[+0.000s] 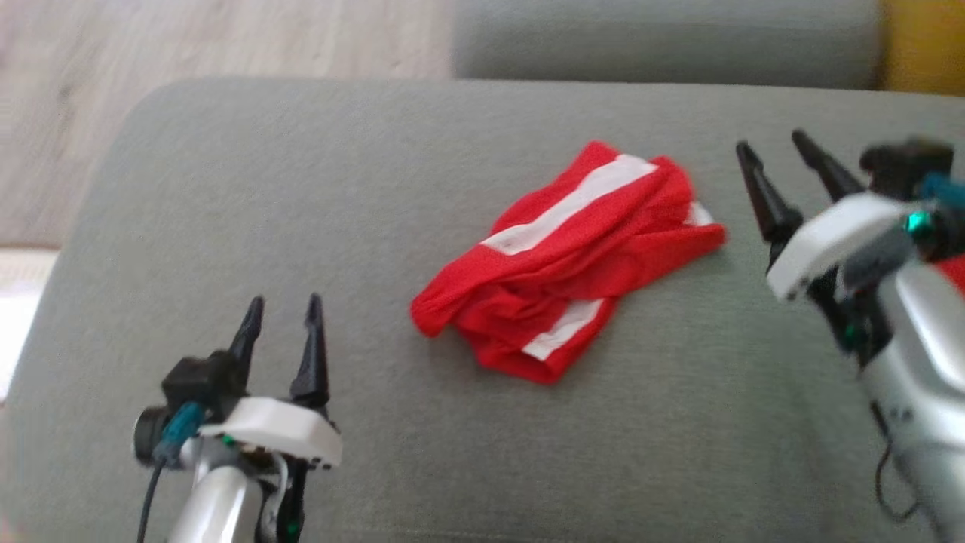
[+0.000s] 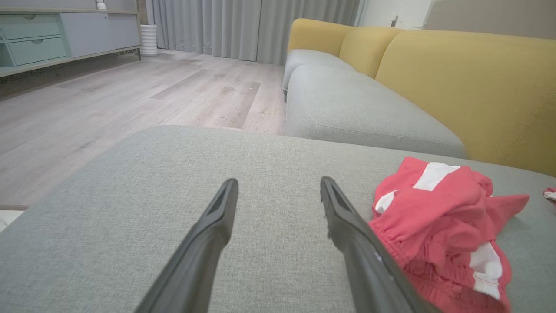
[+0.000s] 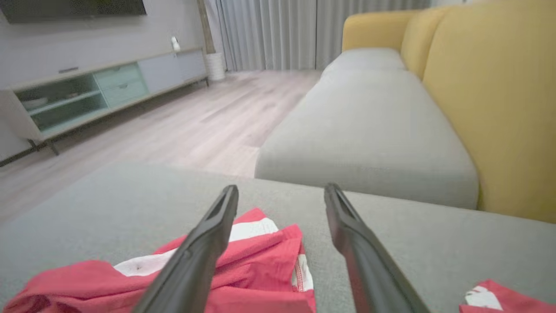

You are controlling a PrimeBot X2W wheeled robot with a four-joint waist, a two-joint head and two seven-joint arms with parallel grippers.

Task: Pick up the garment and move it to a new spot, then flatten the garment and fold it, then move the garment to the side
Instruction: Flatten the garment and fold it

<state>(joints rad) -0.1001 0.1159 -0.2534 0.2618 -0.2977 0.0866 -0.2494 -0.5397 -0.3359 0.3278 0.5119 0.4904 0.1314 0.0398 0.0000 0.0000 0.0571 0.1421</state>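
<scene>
Grey seat cushion (image 1: 301, 188) bears the red shorts (image 1: 573, 256) near its middle. They lie bunched in a loose heap, with broad white stripes and a gathered elastic edge. Folds hide their full outline, and the head view blurs toward the right arm. A small red and white scrap (image 3: 491, 298) on the cushion is cut off by the right wrist view's edge. The left gripper (image 1: 285, 302), fingers spread wide and empty, sits toward the cushion's near left, well apart from the shorts. The right gripper (image 1: 770, 143), equally wide and empty, hovers near their right side without touching.
</scene>
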